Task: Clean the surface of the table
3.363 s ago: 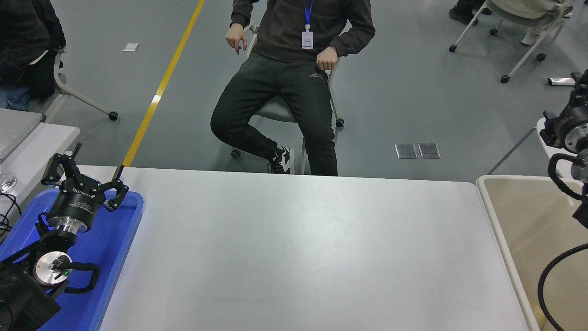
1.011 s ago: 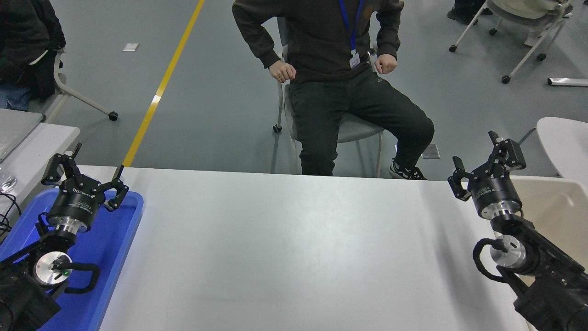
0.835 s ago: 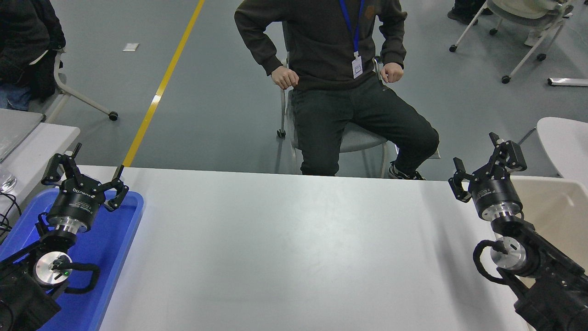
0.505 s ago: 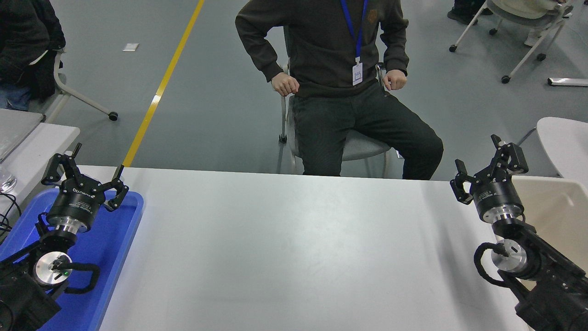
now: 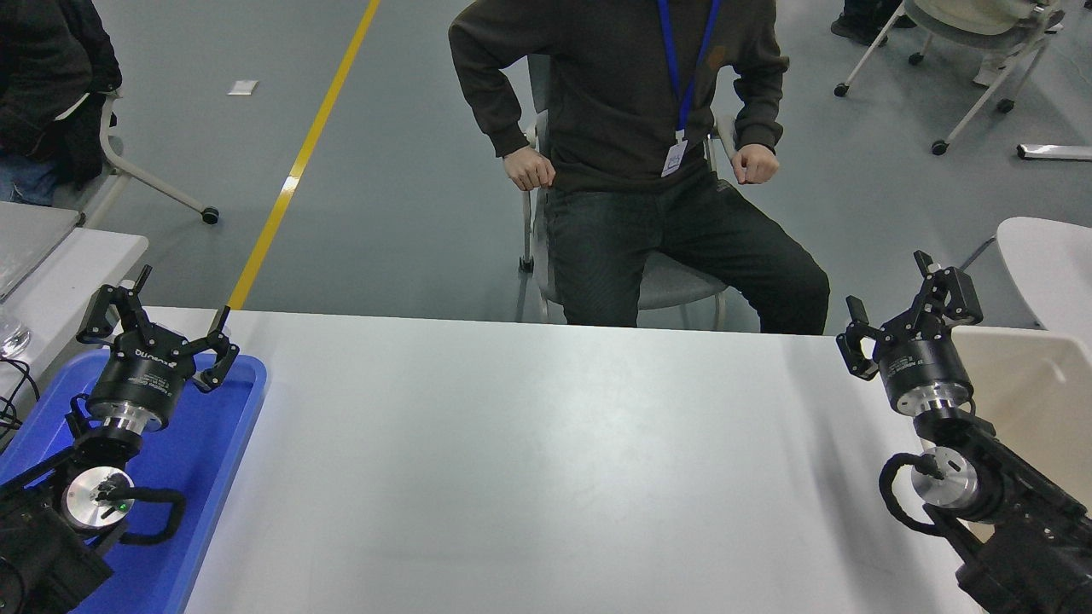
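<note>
Two black arms frame the head view. The left claw (image 5: 159, 314) hangs over a blue tray (image 5: 217, 443) at the lower left, fingers spread wide, holding nothing; white lettering on its body is too small to read. The right claw (image 5: 903, 309) sits above the desk's far right corner, likewise spread and empty. Between them lies the white desk surface (image 5: 546, 460). A seated person (image 5: 648, 153) faces it from beyond.

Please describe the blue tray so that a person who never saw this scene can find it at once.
Start from the wide white table surface and follow it to its left end. There the blue tray lies, under the parked left gripper. It is the only large bright blue thing; the beige tub at the right end is pale.
</note>
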{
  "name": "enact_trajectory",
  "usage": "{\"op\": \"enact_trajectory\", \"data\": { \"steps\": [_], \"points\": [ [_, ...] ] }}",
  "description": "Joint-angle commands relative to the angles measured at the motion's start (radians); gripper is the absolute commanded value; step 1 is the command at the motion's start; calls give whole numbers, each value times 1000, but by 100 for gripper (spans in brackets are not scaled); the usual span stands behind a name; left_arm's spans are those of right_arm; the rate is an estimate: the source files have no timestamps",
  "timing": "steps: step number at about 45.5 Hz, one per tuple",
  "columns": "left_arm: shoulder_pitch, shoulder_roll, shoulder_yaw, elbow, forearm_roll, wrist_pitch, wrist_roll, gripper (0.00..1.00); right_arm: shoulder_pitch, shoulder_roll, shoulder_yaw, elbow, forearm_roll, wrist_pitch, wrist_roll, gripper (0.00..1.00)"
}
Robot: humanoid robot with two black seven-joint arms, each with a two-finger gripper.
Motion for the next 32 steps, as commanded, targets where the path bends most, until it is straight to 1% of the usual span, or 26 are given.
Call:
{"op": "enact_trajectory", "data": {
  "steps": [1,20,32],
  "points": [
    [0,0,0,0,0,0,0,100,2,-6,-35,3,0,0,0,99],
    [0,0,0,0,0,0,0,100,20,-58,-44,-5,0,22,0,99],
    [0,0,0,0,0,0,0,100,17,-50,-39,-9,8,18,0,99]
  ]
}}
